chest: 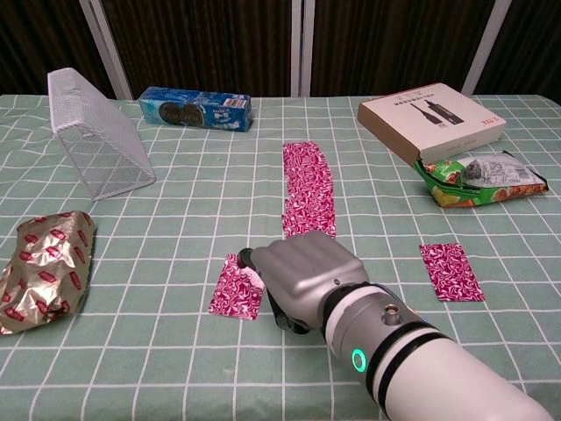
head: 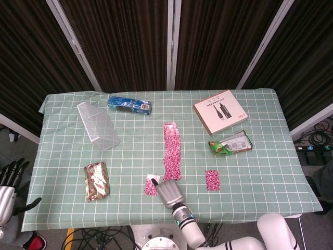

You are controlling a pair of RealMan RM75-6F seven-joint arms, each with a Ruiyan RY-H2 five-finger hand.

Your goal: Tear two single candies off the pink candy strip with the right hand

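The pink candy strip (head: pixel 171 150) (chest: pixel 308 198) lies lengthwise in the middle of the green checked cloth. My right hand (head: pixel 169 194) (chest: pixel 303 277) sits just below the strip's near end, fingers curled. It rests a fingertip on the upper right of a torn-off pink candy (head: pixel 151 186) (chest: pixel 236 289), and that candy lies flat on the cloth. A second single pink candy (head: pixel 212 179) (chest: pixel 450 272) lies flat to the right of the hand. My left hand (head: pixel 9 187) hangs off the table at the lower left, fingers spread, holding nothing.
A clear mesh container (head: pixel 98 126) (chest: pixel 95 133) and a blue biscuit pack (head: pixel 129 104) (chest: pixel 196 108) stand at the back left. A foil snack bag (head: pixel 97 180) (chest: pixel 46 268) lies front left. A flat box (head: pixel 219 111) (chest: pixel 431 116) and a green packet (head: pixel 231 144) (chest: pixel 480 175) are at the right.
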